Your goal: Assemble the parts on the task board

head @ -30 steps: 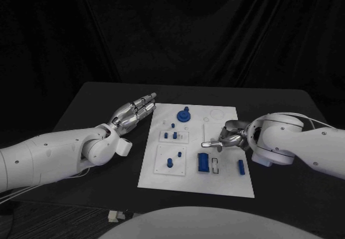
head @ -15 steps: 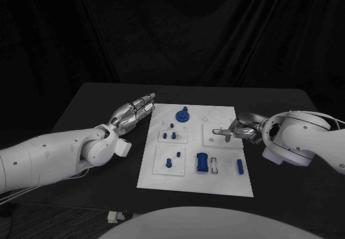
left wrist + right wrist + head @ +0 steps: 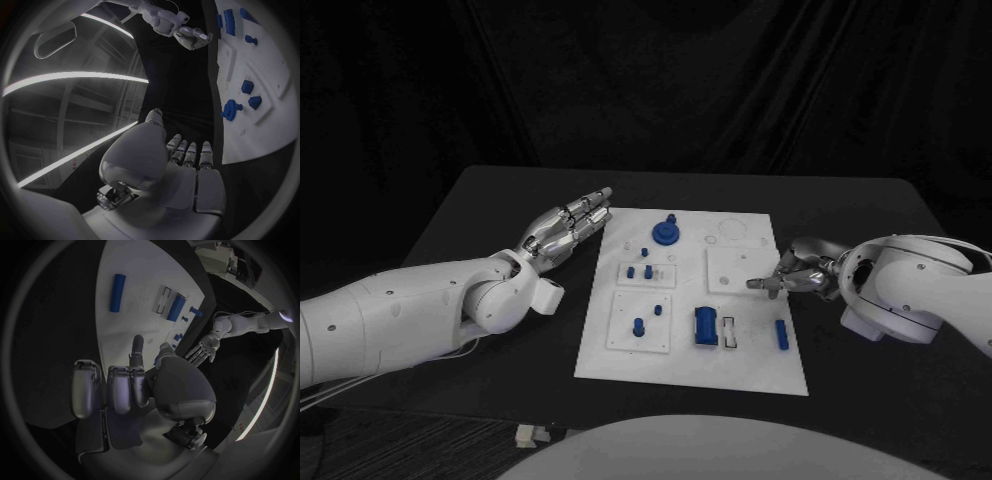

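**Several blue parts sitting on the board, both hands empty**

Several blue parts are resting on the white task board (image 3: 750,370) in the middle of the black table (image 3: 877,215): a round knobbed part (image 3: 668,232) near the far edge, small pegs (image 3: 642,271) at the centre, a blue block (image 3: 708,325) and a thin blue bar (image 3: 782,335) nearer the robot. The pegs are too small to describe in detail. The right hand (image 3: 790,277) is hovering at the board's right edge, fingers curled in on nothing; its palm is facing away, partly hidden. The left hand (image 3: 570,225) is raised above the table beside the board's left edge, fingers straight and close together, holding nothing.
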Controlling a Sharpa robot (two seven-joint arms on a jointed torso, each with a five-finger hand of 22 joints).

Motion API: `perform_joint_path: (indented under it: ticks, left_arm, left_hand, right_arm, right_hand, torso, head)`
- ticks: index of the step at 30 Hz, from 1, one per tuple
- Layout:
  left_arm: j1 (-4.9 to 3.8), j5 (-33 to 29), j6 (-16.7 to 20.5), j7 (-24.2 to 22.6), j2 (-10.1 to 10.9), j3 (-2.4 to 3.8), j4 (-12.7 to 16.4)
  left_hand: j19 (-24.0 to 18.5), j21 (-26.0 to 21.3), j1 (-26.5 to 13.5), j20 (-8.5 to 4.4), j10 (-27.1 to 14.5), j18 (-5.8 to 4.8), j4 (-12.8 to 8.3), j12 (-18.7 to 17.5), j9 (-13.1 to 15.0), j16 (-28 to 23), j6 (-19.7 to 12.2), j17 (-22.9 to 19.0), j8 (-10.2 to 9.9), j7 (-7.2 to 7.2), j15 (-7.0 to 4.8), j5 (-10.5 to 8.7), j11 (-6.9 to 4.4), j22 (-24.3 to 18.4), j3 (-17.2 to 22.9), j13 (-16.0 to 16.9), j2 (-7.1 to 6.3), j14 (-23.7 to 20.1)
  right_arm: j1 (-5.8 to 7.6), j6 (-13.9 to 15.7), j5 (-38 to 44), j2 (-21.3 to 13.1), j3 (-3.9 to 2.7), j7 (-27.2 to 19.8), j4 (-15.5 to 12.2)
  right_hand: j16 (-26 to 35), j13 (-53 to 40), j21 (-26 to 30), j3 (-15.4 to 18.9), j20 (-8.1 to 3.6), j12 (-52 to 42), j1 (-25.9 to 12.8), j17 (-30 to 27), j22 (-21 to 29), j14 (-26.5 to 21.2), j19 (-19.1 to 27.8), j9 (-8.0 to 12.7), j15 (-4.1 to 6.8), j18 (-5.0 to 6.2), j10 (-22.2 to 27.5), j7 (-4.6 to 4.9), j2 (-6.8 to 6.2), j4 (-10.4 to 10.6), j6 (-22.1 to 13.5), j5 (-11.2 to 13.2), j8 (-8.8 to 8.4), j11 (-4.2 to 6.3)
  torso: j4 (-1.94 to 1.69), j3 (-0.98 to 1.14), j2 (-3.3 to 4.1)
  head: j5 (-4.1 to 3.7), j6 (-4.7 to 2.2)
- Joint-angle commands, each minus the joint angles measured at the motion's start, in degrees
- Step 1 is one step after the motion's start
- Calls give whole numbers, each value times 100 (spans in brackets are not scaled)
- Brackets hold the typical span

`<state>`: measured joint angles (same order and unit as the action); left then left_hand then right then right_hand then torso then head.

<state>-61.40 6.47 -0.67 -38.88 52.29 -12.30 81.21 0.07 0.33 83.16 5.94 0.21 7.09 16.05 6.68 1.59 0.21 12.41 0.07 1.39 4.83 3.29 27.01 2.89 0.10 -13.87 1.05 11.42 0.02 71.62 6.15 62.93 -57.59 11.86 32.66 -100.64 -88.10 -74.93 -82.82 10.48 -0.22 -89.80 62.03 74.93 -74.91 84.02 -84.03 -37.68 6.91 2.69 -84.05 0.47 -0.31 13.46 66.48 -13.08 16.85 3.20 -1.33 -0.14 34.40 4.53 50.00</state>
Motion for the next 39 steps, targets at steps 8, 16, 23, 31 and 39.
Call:
perform_joint_path:
  ticks: [8, 16, 23, 31, 39]
  left_arm:
    - [7, -24, -82, -434, -24, 5, -2]
    - [9, -24, -97, -412, -25, 5, -9]
    - [13, -24, -119, -396, -44, 5, -27]
    - [17, -24, -116, -388, -29, 5, -26]
    - [30, -24, -130, -375, -36, 5, -43]
  left_hand:
    - [-5, -31, 76, 58, 5, -22, -1, 49, 12, -21, 20, -7, 45, 92, 37, 26, 86, -6, 28, 10, 4, -2]
    - [-5, -31, 87, 68, 9, -18, -1, 78, 16, -21, 46, -7, 50, 121, 44, 29, 115, -5, 33, 14, 6, -2]
    - [-4, -30, 100, 78, 13, -16, -4, 93, 19, -21, 74, -7, 56, 143, 52, 32, 137, -4, 38, 16, 10, -2]
    - [-3, -29, 114, 85, 17, -15, -10, 111, 23, -21, 105, -7, 62, 159, 59, 38, 153, -2, 45, 19, 13, -2]
    - [-3, -29, 114, 85, 17, -15, -10, 111, 23, -21, 105, -7, 62, 159, 59, 38, 153, -2, 45, 19, 13, -2]
  right_arm:
    - [-70, -814, 827, -88, -1, 357, 1]
    - [-103, -1027, 1287, -189, -1, 399, -56]
    - [-156, -1097, 1397, -240, 0, 415, -133]
    - [-291, -1043, 1394, -225, 1, 418, -96]
    - [-357, -913, 1249, -181, 1, 404, -58]
  right_hand:
    - [36, -1507, 54, -22, -112, -20, 162, 949, -1248, 493, -243, -404, 111, -70, -595, -122, 93, 0, 54, 305, 325, 120]
    - [72, -1507, 59, -11, -129, -20, 222, 863, -1246, 478, -240, 28, 122, -70, -595, -128, 163, 12, 367, 281, -54, 123]
    - [100, -1507, 107, -17, -137, -20, 362, 797, -1230, 466, -217, 228, 131, -58, -595, -144, 177, -73, 543, -221, -239, 141]
    - [163, -1507, 185, 22, -116, -20, 309, 652, -1204, 437, -183, 310, 98, -41, -595, -96, 176, -28, 403, -273, -393, 111]
    - [215, -1507, 253, 84, -45, -20, 198, 537, -1183, 420, -159, 548, 14, -27, -595, 17, 192, 89, 176, -212, -684, 16]
  torso:
    - [-1, 0, 0]
    - [-2, -2, -1]
    - [-4, -5, -4]
    - [-1, -1, 0]
    - [-8, -5, -3]
  head:
    - [-17, 0]
    - [-28, 0]
    - [-47, 0]
    - [-18, 0]
    - [-35, 0]
